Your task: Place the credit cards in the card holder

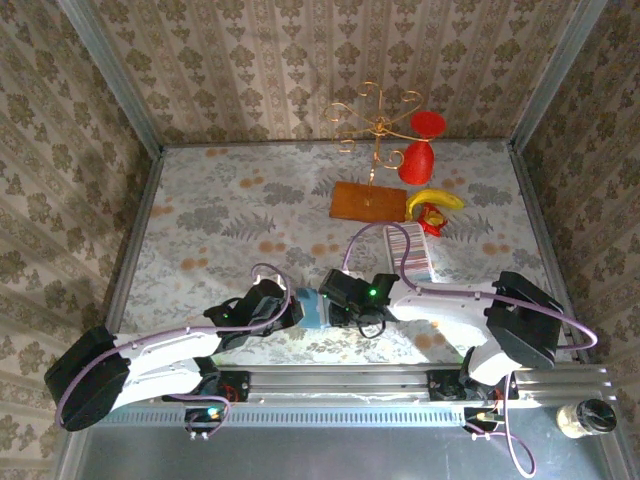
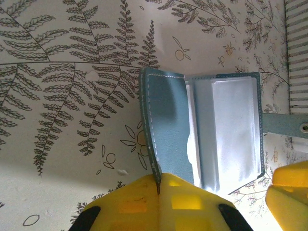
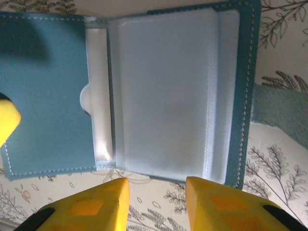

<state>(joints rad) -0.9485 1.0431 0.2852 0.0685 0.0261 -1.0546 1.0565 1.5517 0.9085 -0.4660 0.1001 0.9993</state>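
Teal-blue and stitched, the card holder [image 2: 211, 130] lies spread open on the worktop [image 2: 72, 96], directly ahead of both pincers. The left pincer [image 2: 158, 192] is clamped tight on the edge of the raised cover flap, propping it open. The right pincer [image 3: 156, 202] stands partly apart with nothing between its fingers, just short of the near edge of the clear sleeve panel. The step in hand looks like steadying the opened holder for loading. Next, the right pincer would need to fetch a card and slide it edge-first into a sleeve.
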